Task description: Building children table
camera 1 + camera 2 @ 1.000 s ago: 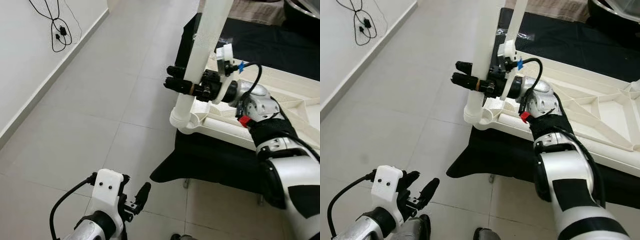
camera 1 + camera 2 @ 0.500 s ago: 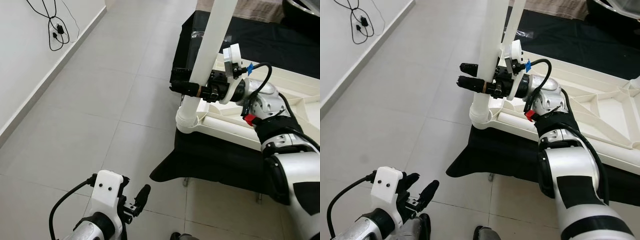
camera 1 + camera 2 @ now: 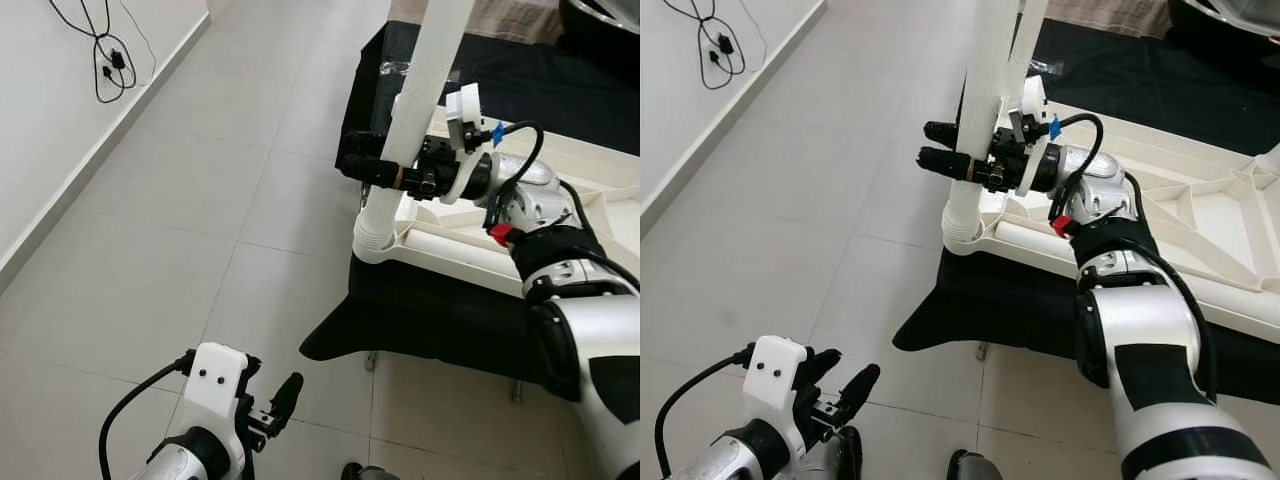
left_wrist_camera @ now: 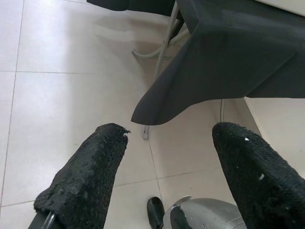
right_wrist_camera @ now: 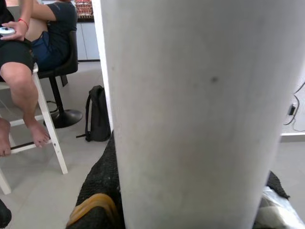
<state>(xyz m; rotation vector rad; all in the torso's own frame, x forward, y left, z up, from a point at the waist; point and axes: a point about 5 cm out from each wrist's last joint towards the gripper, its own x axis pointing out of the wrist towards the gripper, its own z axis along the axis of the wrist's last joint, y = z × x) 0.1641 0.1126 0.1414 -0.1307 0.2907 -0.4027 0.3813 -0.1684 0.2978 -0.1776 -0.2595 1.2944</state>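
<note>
No legible text, label, brand, number or sign on anything

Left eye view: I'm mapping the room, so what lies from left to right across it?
Black cable by the wall → left gripper high over the tiles → white table leg clamped by the right gripper → upturned white tabletop.

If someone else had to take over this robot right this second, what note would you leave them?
Right gripper: shut on the white table leg, which stands tilted in the corner socket of the upturned white tabletop.
Left gripper: open, holding nothing, held high over the floor tiles.
The tabletop lies on a black-draped stand.
Done: this leg is placed in its socket.
Left: probably straighten and seat it; whether it is fully home can't be told.
</note>
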